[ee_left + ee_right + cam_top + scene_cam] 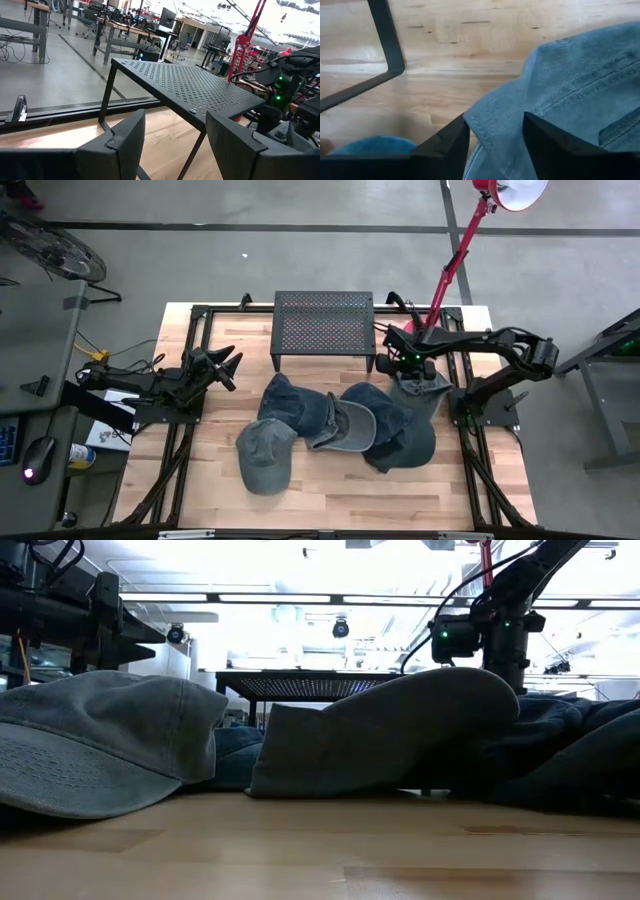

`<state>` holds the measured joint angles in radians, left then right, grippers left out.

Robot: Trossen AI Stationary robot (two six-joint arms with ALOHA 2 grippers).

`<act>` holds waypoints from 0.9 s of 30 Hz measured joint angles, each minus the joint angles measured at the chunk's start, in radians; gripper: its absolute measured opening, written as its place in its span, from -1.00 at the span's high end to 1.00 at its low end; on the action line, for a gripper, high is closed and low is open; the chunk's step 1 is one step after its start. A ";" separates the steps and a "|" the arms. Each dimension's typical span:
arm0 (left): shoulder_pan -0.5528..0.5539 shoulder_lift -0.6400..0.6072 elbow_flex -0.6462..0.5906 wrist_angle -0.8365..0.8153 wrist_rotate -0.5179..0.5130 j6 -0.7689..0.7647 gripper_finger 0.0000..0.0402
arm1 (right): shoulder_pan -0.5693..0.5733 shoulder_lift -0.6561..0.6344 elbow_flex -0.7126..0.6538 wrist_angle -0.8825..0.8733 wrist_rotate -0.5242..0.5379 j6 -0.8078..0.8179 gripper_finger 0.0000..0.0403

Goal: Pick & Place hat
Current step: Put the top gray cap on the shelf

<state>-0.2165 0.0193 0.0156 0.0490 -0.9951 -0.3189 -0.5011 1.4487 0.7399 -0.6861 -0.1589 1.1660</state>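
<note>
Five denim hats (pixel 266 454), one black rack (pixel 323 322), two pincers.

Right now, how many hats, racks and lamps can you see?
Baseball caps: 5, roughly, since they overlap in a pile
Black mesh rack: 1
Red lamp: 1
Total: 7

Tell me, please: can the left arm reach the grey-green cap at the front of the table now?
Probably yes. The left gripper waits open beside the black rack, and bare table lies between it and the grey-green cap.
</note>
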 joint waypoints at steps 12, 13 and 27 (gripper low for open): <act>0.000 0.000 0.000 0.000 0.000 0.000 -0.03 | 0.005 -0.137 -0.001 -0.105 0.063 -0.064 0.94; 0.000 0.000 0.000 0.000 0.000 0.000 -0.03 | 0.005 -0.161 -0.001 -0.115 0.071 -0.067 0.92; 0.000 0.000 0.000 0.000 0.000 0.000 -0.03 | 0.072 -0.608 -0.001 -0.178 0.156 -0.189 0.95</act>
<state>-0.2162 0.0189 0.0154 0.0494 -0.9953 -0.3191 -0.4289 0.8407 0.7387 -0.8639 -0.0029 0.9773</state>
